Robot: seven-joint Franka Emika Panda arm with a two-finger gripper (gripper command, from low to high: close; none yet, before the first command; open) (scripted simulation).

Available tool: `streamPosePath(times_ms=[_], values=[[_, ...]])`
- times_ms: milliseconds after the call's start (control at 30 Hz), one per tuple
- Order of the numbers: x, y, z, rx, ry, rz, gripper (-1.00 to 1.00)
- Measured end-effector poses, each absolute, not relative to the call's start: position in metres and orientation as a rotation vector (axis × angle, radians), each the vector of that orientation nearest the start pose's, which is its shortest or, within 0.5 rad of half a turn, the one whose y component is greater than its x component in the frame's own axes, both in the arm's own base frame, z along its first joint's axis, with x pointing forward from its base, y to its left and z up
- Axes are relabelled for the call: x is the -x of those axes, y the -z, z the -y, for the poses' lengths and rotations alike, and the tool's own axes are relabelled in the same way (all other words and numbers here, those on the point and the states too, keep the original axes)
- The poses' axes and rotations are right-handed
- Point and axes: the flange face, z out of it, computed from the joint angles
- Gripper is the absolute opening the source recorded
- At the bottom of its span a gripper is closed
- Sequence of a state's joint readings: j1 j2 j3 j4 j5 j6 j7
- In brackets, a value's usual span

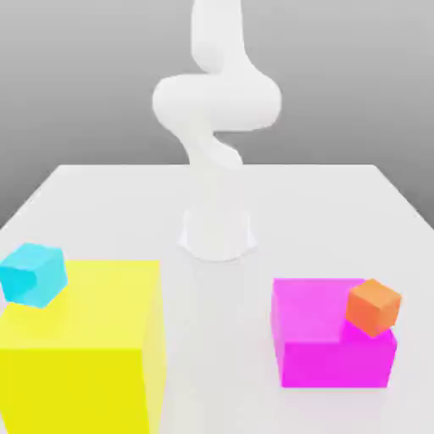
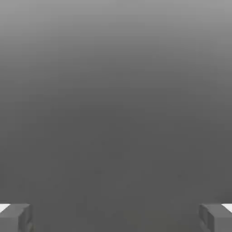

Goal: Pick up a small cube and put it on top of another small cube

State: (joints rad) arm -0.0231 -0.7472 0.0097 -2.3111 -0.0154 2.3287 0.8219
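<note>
No brand, label or writing can be read on any surface; every block is rendered in a single plain colour. In the exterior view the cyan cube (image 1: pixel 33 274) is seen resting at the far corner of the yellow block (image 1: pixel 80 347), on the exterior view's left, overhanging that block's edge slightly. The yellow block is cut off by the picture's lower and left borders, so its full extent cannot be made out. On the exterior view's right the orange cube (image 1: pixel 374 306) is seen sitting tilted at the near right corner of the magenta block (image 1: pixel 326 335), partly past that corner. The two small cubes are well apart, with bare white table (image 1: pixel 212 195) between the blocks that carry them. The white arm (image 1: pixel 216 110) is seen rising from its base at the middle of the table, behind both blocks; its upper part is cut off by the top border, and its outline is soft. In the hand view the gripper (image 2: pixel 116 217) is shown with its two grey fingertips (image 2: pixel 16 217) set wide apart at opposite sides of the picture, nothing being clamped between them. Each fingertip is cut off by the picture's border, and behind them a featureless grey background is rendered.
</note>
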Motion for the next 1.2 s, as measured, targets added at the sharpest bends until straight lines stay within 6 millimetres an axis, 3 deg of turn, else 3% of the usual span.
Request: streamPosePath(times_ms=[133, 267, 400, 533, 633, 767, 1033, 1067, 1200], values=[[-0.403, -0.611, 0.065, 2.335, 0.853, -1.472, 0.00], [-0.410, -0.521, 0.139, 2.101, 0.685, -1.899, 0.00], [-0.386, -0.430, 0.207, 1.781, 0.515, -2.290, 0.00], [-0.336, -0.344, 0.259, 1.385, 0.347, -2.627, 0.00], [-0.290, -0.280, 0.268, 1.151, 0.218, -2.812, 0.00], [-0.228, -0.208, 0.250, 0.928, 0.041, -2.982, 0.00], [-0.218, -0.140, 0.242, 0.913, 0.002, -3.008, 0.00], [-0.217, -0.133, 0.241, 0.913, 0.001, -3.007, -1.00], [-0.217, -0.133, 0.241, 0.913, 0.003, -3.007, -1.00]])
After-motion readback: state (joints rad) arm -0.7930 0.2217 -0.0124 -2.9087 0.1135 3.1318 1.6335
